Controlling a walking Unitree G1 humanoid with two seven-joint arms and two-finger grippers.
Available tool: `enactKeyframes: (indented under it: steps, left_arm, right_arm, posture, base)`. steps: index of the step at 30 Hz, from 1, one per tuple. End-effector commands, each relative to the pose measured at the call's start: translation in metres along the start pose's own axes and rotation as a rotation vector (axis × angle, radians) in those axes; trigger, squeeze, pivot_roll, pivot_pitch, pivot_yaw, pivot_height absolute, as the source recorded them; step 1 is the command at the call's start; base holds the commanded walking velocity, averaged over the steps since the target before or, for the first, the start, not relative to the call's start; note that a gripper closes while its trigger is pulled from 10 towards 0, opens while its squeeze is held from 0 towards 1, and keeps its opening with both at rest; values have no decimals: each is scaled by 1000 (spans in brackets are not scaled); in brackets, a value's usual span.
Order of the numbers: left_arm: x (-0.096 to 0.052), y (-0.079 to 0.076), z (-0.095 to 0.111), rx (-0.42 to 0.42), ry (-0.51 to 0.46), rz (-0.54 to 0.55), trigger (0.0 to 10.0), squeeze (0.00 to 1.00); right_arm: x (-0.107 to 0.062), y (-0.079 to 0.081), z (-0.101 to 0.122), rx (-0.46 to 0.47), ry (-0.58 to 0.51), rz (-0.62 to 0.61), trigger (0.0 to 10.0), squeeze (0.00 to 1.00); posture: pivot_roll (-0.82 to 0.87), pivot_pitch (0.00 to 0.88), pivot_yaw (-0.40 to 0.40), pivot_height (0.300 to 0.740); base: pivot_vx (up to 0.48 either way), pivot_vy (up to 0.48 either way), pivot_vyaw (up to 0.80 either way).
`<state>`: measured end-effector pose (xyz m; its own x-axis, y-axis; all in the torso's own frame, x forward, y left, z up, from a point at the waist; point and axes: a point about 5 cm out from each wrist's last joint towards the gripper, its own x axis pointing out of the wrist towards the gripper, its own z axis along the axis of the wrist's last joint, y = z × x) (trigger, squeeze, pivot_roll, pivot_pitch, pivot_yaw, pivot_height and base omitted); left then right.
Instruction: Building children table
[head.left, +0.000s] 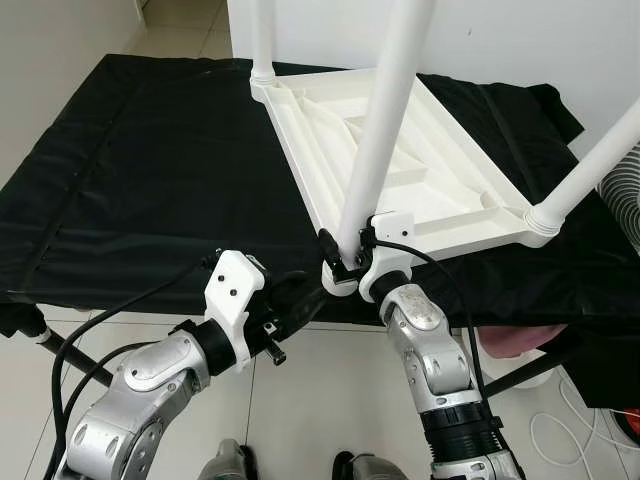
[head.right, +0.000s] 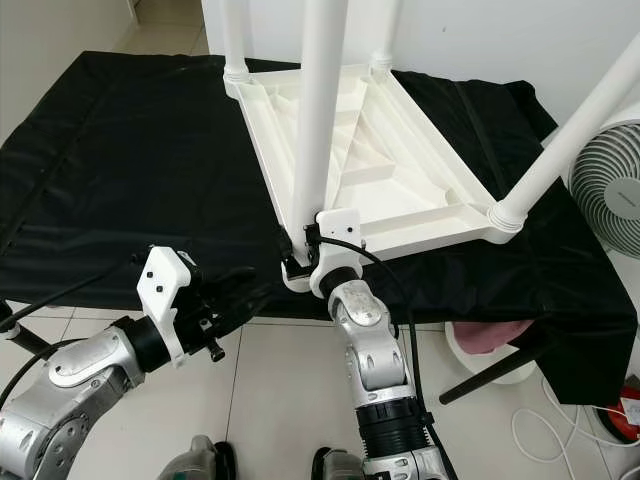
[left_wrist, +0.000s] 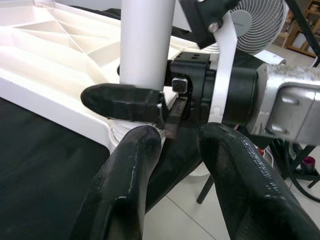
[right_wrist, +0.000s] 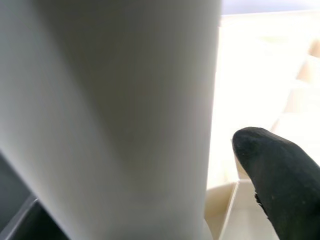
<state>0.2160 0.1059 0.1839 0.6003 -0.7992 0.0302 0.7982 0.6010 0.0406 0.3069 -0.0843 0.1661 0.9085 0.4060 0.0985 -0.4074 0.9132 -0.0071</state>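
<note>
On the black cloth (head.left: 150, 180), one upturned white tabletop (head.left: 420, 190) carries four legs, no readable writing. Right gripper (head.left: 345, 255) is open around the near leg (head.left: 385, 120); left gripper (head.left: 300, 300) hovers beside it, fingers parted, holding nothing.

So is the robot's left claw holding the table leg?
No, the left gripper is open and empty just short of the leg; the right gripper is the one open around its base.

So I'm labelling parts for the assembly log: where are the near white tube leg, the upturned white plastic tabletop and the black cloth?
Near white tube leg (head.left: 385, 120), left eye view, mid shaft.
Upturned white plastic tabletop (head.right: 400, 205), right eye view, ribbed underside.
Black cloth (head.left: 150, 180), left eye view, bare left part.
</note>
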Motion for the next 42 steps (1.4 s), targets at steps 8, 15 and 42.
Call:
enactKeyframes:
  steps: [8,15,42]
  left_arm:
    - [-1,1,-2,3,13,35,10000,0]
    - [2,2,-1,6,13,28,10000,0]
    - [13,2,-1,11,13,-36,10000,0]
  right_arm:
    - [-12,-13,4,-100,-10,394,10000,0]
    - [-7,-15,3,-164,-35,548,10000,0]
    - [0,-27,0,-187,-63,598,10000,0]
  posture:
    - [-23,132,-23,740]
    - [-26,134,-7,740]
    - [-63,141,27,740]
  base:
    - [0,0,0]
    - [0,0,0]
    - [0,0,0]
